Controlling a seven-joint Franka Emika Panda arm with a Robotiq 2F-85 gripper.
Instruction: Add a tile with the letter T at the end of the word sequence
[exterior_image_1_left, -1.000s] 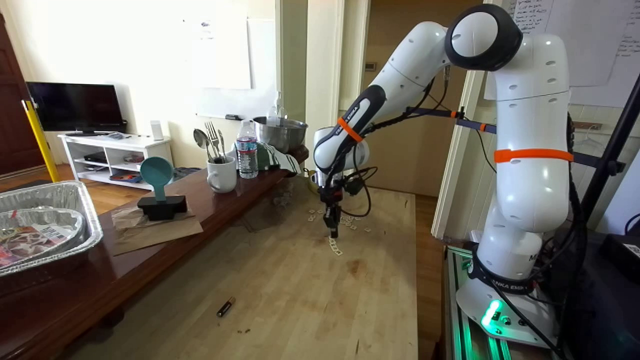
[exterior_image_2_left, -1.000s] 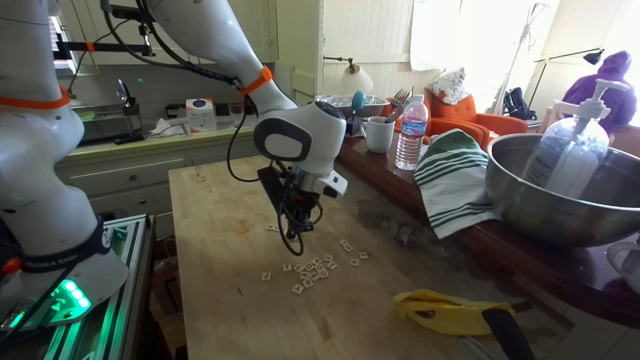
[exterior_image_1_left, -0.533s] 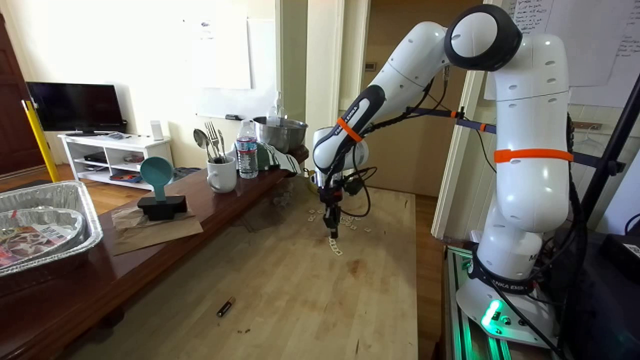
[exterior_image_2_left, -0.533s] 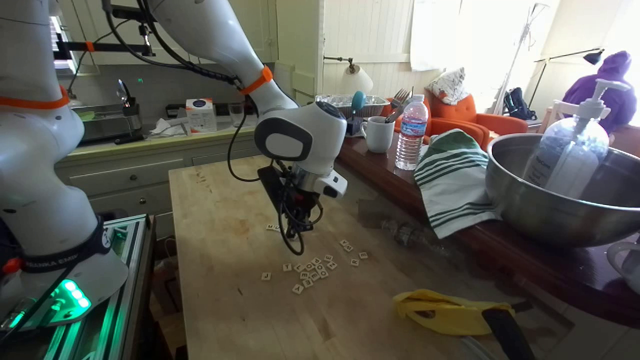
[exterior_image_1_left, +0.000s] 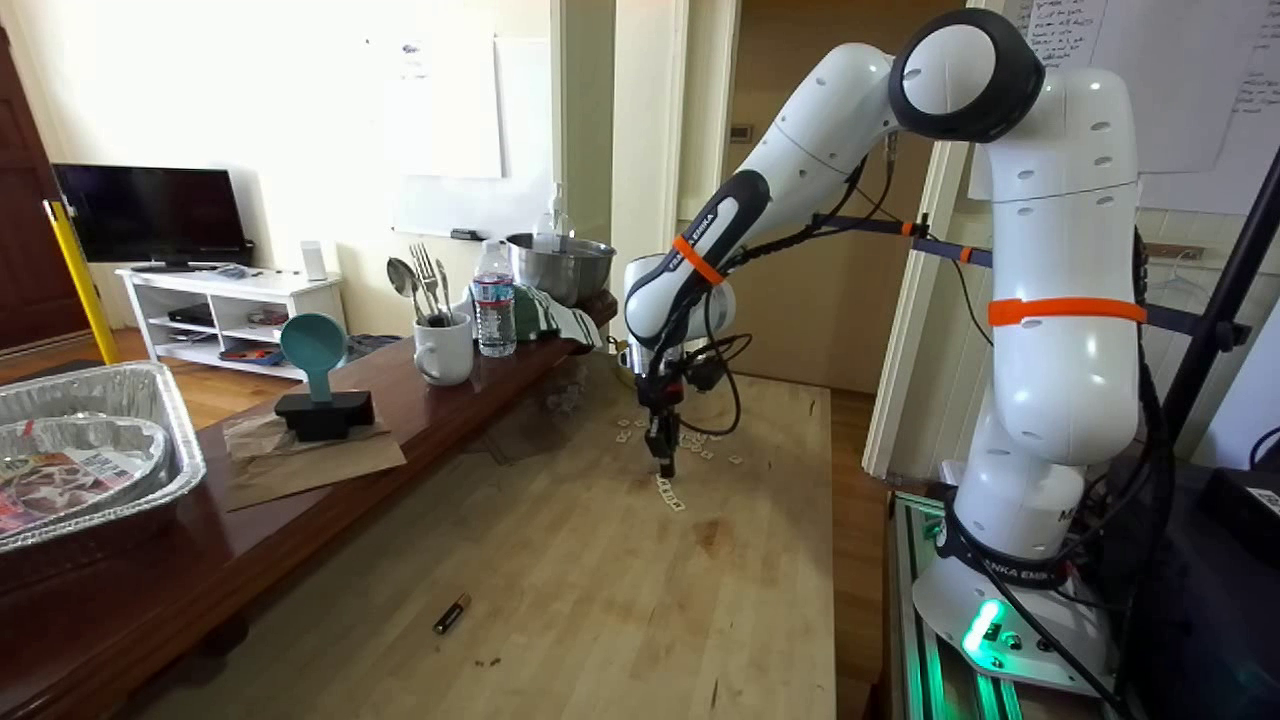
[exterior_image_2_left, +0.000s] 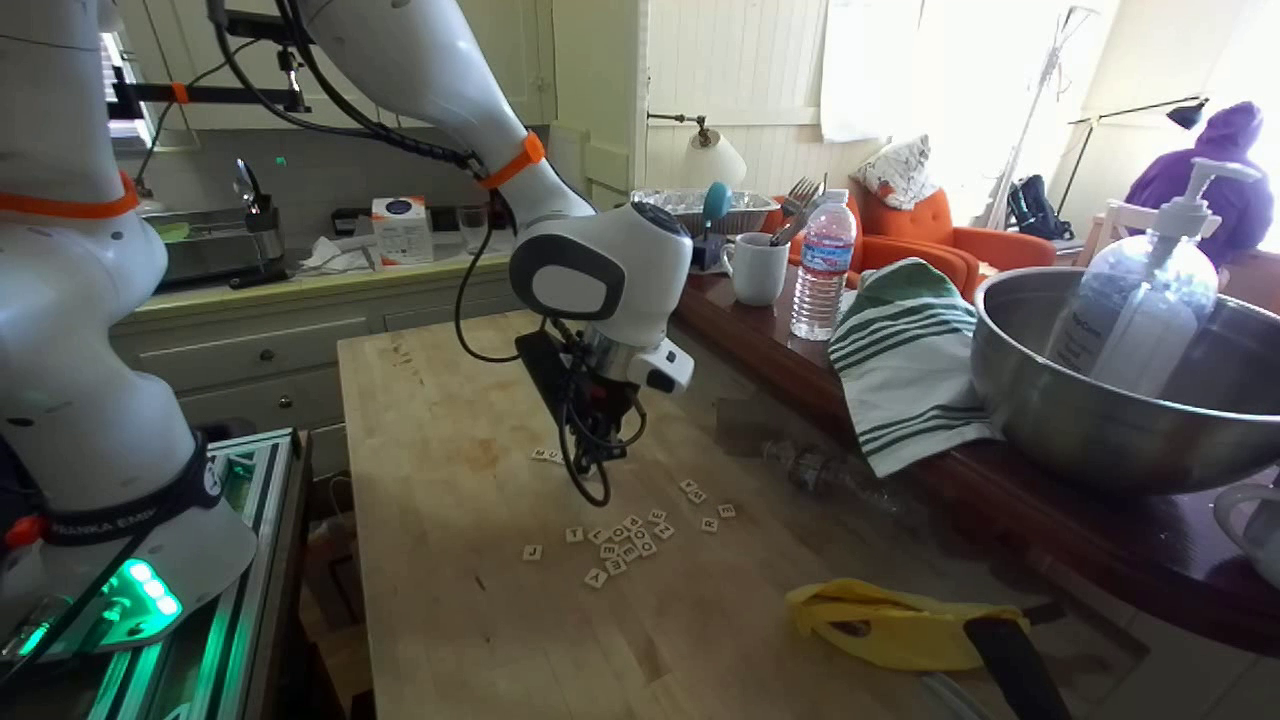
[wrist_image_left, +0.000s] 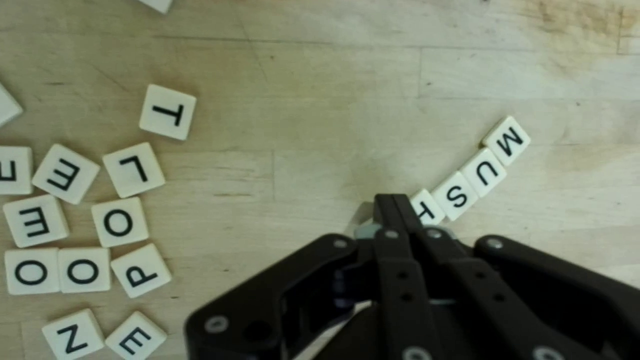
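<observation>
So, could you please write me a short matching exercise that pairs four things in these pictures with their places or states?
1. T tile
2. M tile
3. Pincer
4. Pump bottle

A. Inside the metal bowl
B. Jaws closed
C. Near the L tile
D. Beside the U tile

Pairs: 1-C; 2-D; 3-B; 4-A

I am working in a home, and both its kitchen and living room are showing around me. In an exterior view, drawers (exterior_image_2_left: 230, 352) and a counter (exterior_image_2_left: 350, 285) are running along the left, while orange armchairs (exterior_image_2_left: 925, 228) are standing at upper right. In an exterior view, a television (exterior_image_1_left: 150, 212) is sitting on a white stand (exterior_image_1_left: 255, 288) at upper left, and a mug (exterior_image_1_left: 443, 350) is holding cutlery (exterior_image_1_left: 400, 276) left of centre.
</observation>
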